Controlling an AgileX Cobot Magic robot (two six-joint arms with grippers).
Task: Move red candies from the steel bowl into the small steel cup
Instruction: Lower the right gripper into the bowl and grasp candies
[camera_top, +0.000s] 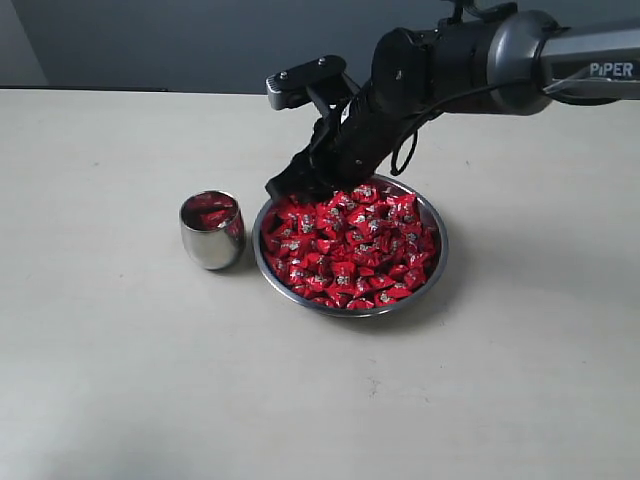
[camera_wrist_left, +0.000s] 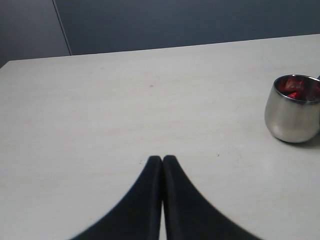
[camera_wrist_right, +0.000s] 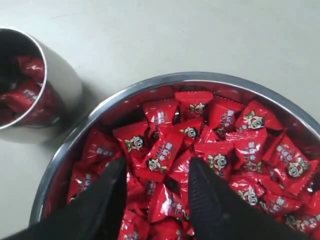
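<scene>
The steel bowl (camera_top: 433, 262) (camera_wrist_right: 165, 82) sits mid-table, heaped with red candies (camera_top: 350, 245) (camera_wrist_right: 235, 145). Left of it stands the small steel cup (camera_top: 212, 240) (camera_wrist_left: 290, 117) (camera_wrist_right: 65, 85), with a few red candies inside. My right gripper (camera_top: 295, 185) (camera_wrist_right: 156, 167) hangs open over the bowl's far-left part, its fingertips just above or among the candies, nothing held between them. My left gripper (camera_wrist_left: 162, 159) is shut and empty, high over bare table to the left of the cup; it does not show in the exterior view.
The table (camera_top: 120, 380) is pale beige, with a dark wall behind it. The right arm (camera_top: 470, 60) reaches in from the upper right above the bowl.
</scene>
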